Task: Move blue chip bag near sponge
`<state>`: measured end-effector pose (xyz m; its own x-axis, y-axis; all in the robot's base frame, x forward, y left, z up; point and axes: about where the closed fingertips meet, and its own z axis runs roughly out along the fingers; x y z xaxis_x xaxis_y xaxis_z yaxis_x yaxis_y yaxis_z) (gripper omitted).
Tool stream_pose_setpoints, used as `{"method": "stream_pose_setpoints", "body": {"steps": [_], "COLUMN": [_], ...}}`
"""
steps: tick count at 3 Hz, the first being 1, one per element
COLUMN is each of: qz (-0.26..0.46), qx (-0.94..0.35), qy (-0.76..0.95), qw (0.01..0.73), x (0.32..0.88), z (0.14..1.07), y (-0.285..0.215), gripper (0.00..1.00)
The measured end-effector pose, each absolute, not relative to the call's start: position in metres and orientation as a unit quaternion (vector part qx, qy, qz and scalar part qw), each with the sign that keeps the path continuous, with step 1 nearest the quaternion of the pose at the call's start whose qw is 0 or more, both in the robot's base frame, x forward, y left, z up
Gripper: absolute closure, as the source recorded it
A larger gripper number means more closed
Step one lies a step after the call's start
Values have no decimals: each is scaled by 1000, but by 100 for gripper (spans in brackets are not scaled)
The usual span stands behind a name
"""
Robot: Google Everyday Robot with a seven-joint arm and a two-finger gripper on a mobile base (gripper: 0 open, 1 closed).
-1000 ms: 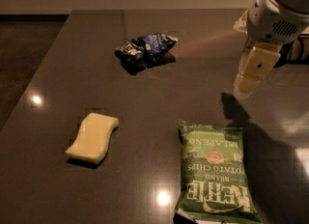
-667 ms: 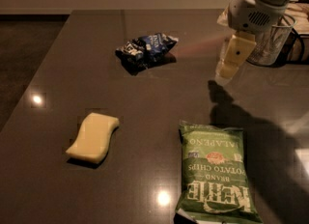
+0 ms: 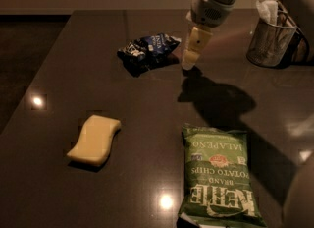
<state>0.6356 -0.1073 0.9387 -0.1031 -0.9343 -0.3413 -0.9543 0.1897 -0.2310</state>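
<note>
Your hand (image 3: 189,63) is hovering just right of the blue chip bag (image 3: 147,51).
Apart or together, you cannot tell of its fingers; the bag is lying mid-far on the tabletop (image 3: 73,74), well apart from the sponge (image 3: 94,140) at near left, a green jalapeño chip bag (image 3: 218,178) at near right.

Vantage: the one camera looked down at a slant from above the near side of the dark table (image 3: 73,74).
Facing: it faced across the tabletop toward the far edge.
Nearness: it sat close; the green chip bag (image 3: 218,175) reached the lower edge of the view.
Near field: the sponge (image 3: 94,139) lay lower left.
Far field: the blue chip bag (image 3: 147,50) lay above centre.
Gripper: the gripper (image 3: 189,64) came in from the upper right and hung just right of the blue chip bag.
</note>
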Motion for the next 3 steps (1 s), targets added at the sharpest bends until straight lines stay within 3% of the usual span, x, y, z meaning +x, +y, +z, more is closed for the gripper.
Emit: {"method": "stream_pose_setpoints", "body": {"steps": [2,3], "qz": [20,-3], "qx": [-646,-650], "qy": [738,741], "qw": [192,168], "x": [699,720], "z": [898,877], "y": [-61,-46], "gripper": [0,8]}}
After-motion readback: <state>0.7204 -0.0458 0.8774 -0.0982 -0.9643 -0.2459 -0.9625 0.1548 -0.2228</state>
